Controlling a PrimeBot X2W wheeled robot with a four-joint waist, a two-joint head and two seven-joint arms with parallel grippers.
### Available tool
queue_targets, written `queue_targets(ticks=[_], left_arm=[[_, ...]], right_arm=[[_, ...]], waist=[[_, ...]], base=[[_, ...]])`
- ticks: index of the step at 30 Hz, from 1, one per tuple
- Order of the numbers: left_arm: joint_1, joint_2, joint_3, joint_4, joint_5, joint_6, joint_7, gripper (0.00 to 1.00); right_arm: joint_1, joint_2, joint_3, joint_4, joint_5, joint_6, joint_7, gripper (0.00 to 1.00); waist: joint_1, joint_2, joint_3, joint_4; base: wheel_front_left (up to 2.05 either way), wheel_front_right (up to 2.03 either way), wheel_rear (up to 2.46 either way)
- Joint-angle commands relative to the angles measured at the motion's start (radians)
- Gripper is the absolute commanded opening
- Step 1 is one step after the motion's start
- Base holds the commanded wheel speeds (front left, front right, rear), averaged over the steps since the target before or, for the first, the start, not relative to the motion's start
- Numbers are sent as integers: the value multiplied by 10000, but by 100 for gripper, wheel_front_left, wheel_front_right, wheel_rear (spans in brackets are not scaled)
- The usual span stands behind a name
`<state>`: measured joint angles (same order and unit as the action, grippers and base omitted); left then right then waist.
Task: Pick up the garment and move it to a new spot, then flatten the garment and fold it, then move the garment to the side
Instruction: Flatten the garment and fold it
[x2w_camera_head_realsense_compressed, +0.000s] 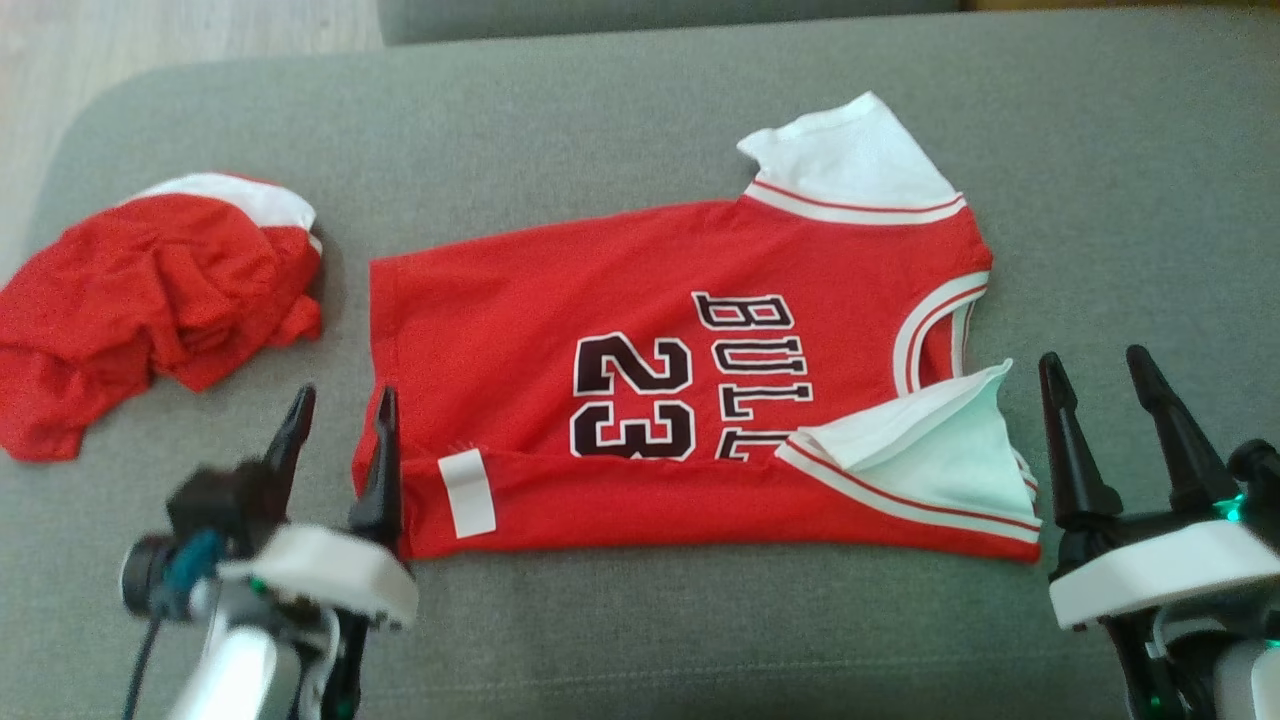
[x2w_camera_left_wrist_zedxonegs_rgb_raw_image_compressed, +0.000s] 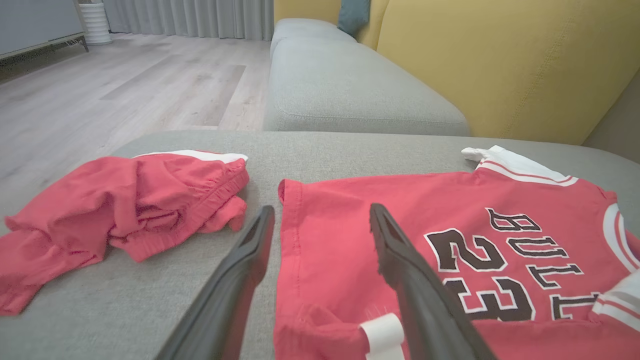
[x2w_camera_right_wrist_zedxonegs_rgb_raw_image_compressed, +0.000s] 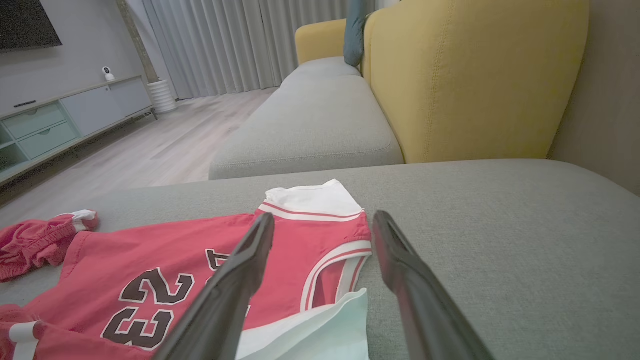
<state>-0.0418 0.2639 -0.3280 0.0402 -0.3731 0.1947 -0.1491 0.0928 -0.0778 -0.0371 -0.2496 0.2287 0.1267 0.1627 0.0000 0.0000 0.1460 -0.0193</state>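
jersey (x2w_camera_head_realsense_compressed: 520, 300) lettering partly under its own folded edge; crumpled red garment (x2w_camera_head_realsense_compressed: 140, 300) past the left edge

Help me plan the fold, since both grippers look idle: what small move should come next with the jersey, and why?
Probably reach the open left gripper and right gripper across the jersey to its far long edge. It lies flat on the cushion with its near strip already folded over, while the far side with its white sleeve lies unfolded.
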Motion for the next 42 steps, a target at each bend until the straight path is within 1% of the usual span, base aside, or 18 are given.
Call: queue_targets(ticks=[1, 4, 8, 12, 13, 15, 16, 17, 21, 24, 25, 26, 27, 28, 32, 36, 38, 42], left_arm=[[-731, 193, 431, -254, -52, -34, 36, 100], [-1637, 102, 359, 317, -267, -355, 343, 100], [-3240, -68, 290, 1774, -637, -931, 813, 100], [-4795, -166, 293, 3607, -970, -1475, 1266, 100], [-5468, -173, 345, 4598, -1124, -1684, 1461, 100], [-6046, -173, 403, 5541, -1249, -1818, 1652, 100], [-6513, -135, 425, 6421, -1267, -1833, 1802, 100], [-6704, -124, 434, 6819, -1280, -1831, 1877, 100], [-7288, -141, 413, 8051, -1322, -1910, 2005, 100], [-7581, -203, 280, 8649, -1311, -2127, 2062, 100], [-7666, -214, 212, 8780, -1273, -2206, 2032, 71], [-7755, -213, 155, 8859, -1218, -2256, 1912, 34], [-7841, -210, 100, 8925, -1156, -2288, 1770, 5], [-7918, -206, 49, 8985, -1093, -2301, 1625, 0], [-8150, -240, -70, 9252, -983, -2386, 1129, 0], [-8415, -374, -171, 9369, -934, -2452, 767, 0], [-8494, -430, -209, 9370, -919, -2479, 683, 0], [-8876, -753, -409, 9287, -837, -2574, 408, 0]], right_arm=[[-449, -198, 207, -460, 51, 40, -40, 100], [-557, -180, 231, -493, 114, 40, -48, 100], [-836, -164, 421, -476, 152, 40, -38, 100], [-1141, -145, 647, -342, 223, 40, -117, 100], [-1260, -134, 767, -238, 277, 40, -145, 100], [-1359, -133, 841, -134, 320, 40, -184, 100], [-1430, -129, 875, -32, 350, 40, -244, 100], [-1447, -121, 871, 31, 385, 40, -257, 100], [-1506, -100, 851, 229, 499, 40, -320, 100], [-1552, -92, 833, 323, 579, 40, -350, 100], [-1568, -95, 827, 354, 599, 40, -355, 100], [-1587, -101, 825, 391, 621, 40, -356, 100], [-1614, -119, 819, 439, 642, 40, -351, 100], [-1652, -143, 801, 499, 680, 40, -344, 100], [-2032, -387, 638, 983, 865, 40, -303, 100], [-2965, -915, 404, 1869, 1096, 40, -208, 100], [-3266, -1005, 376, 2113, 1243, 40, -170, 100], [-4585, -1617, 364, 3141, 1588, 40, -14, 100]], waist=[[0, 0, 143, 0], [0, 0, 545, -4], [0, 0, 1132, -129], [0, 0, 1583, -317], [0, 0, 1732, -436], [0, 0, 1857, -533], [0, 0, 1928, -597], [0, 0, 1955, -624], [0, 0, 2027, -676], [0, 0, 2049, -680], [0, 0, 2050, -676], [0, 0, 2049, -672], [0, 0, 2048, -664], [0, 0, 2048, -655], [0, 0, 2042, -628], [0, 0, 2176, -478], [0, 0, 2235, -405], [0, 0, 2604, 30]], base=[[0, 0, 0], [0, 0, 0], [0, 0, 0], [0, 0, 0], [0, 0, 0], [0, 0, 0], [0, 0, 0], [0, 0, 0], [0, 0, 0], [0, 0, 0], [0, 0, 0], [0, 0, 0], [0, 0, 0], [0, 0, 0], [0, 0, 0], [0, 0, 0], [0, 0, 0], [0, 0, 0]])
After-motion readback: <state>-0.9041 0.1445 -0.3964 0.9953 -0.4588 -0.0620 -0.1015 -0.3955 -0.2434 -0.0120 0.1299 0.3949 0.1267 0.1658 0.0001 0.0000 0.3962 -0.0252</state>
